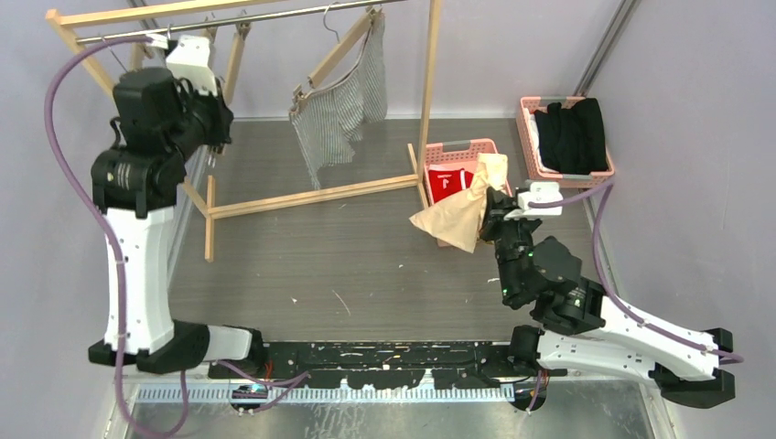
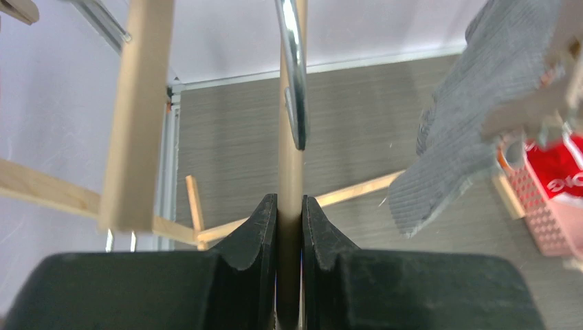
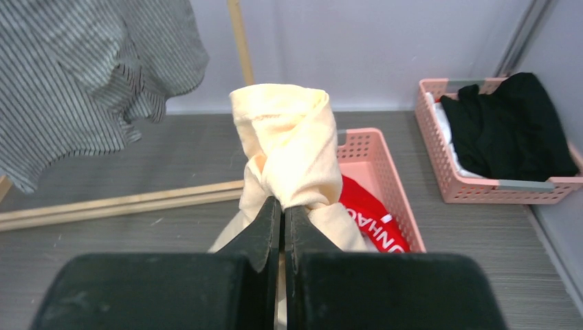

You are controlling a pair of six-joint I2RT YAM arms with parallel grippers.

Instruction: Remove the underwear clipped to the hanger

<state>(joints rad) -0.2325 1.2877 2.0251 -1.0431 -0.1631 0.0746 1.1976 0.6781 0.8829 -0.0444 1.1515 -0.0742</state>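
Observation:
The grey-and-white pinstriped shorts (image 1: 337, 114) hang clipped to a tilted wooden hanger (image 1: 340, 50) on the rack; they also show in the left wrist view (image 2: 474, 103) and the right wrist view (image 3: 89, 69). My left gripper (image 2: 290, 201) is shut on the wooden bar of another, bare hanger (image 2: 291, 158) under its metal hook (image 2: 294, 75), at the rack's left end (image 1: 220, 123). My right gripper (image 3: 282, 203) is shut on the cream-beige shorts (image 3: 289, 148), holding them bunched just above the near pink basket (image 1: 462, 146). The red shorts (image 3: 371, 216) lie in that basket.
A second pink basket (image 1: 529, 137) at the back right holds a black garment (image 1: 572, 133). The wooden rack's upright post (image 1: 427, 82) and floor bars (image 1: 311, 197) stand between the arms. Walls close in on the left, back and right.

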